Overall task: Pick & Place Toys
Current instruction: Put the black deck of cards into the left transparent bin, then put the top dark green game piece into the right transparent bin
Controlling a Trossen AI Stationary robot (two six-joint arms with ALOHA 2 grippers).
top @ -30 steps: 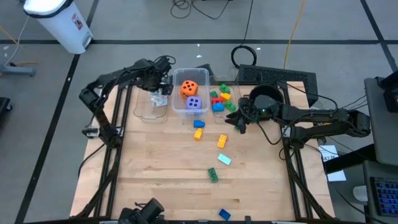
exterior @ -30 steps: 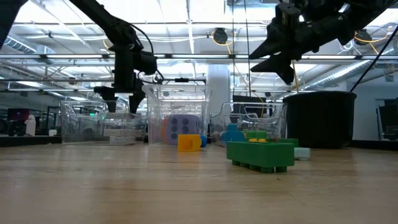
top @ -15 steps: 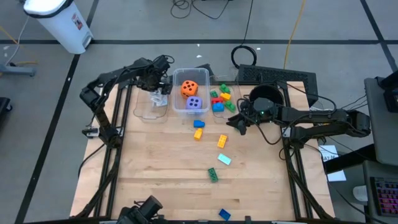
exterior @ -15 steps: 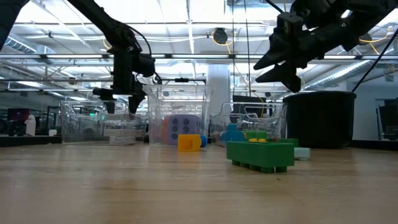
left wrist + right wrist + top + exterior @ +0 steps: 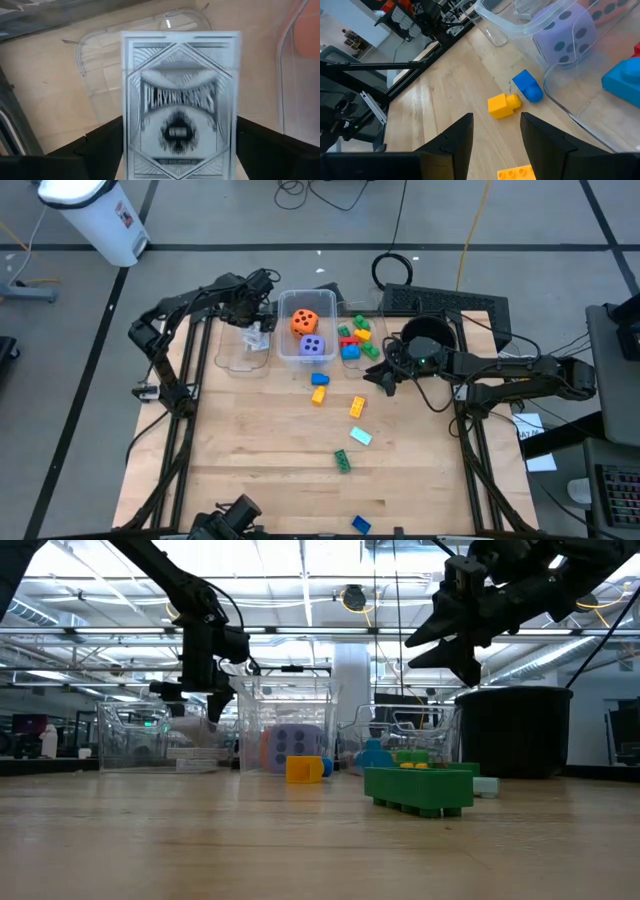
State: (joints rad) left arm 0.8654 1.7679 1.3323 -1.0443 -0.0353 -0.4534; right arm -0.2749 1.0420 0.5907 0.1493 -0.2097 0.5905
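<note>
- Change: over the last second the left gripper (image 5: 258,330) has held its spot above the left clear bin (image 5: 230,362), upper left of the high view; the low view shows it hanging at about that bin's rim height
- Playing-card deck (image 5: 180,105) fills the middle of the left wrist view, upright and blurred, with the bin floor behind it; cannot tell whether it is clamped or already let go
- Right gripper (image 5: 383,375) only shifted a little, high in the upper right of the low view; pincer apart and empty, pointing at the loose blue brick (image 5: 526,85) and yellow brick (image 5: 503,105)
- Meaning, as a guess: the deck is at its drop-off, so the bricks come next
- Orange die (image 5: 304,321) and purple die (image 5: 312,348) sit in the middle bin (image 5: 284,352); several bricks are in the right bin (image 5: 368,343)
- On the wood: yellow-orange brick (image 5: 357,407), pale teal brick (image 5: 360,437) and green brick (image 5: 342,461) at centre, plus a second blue brick (image 5: 361,525) by the bottom table edge
- Room: the lower half of the table (image 5: 250,470) is open; the tight spots are the bin walls side by side and the black pot (image 5: 428,338) just behind the right gripper
</note>
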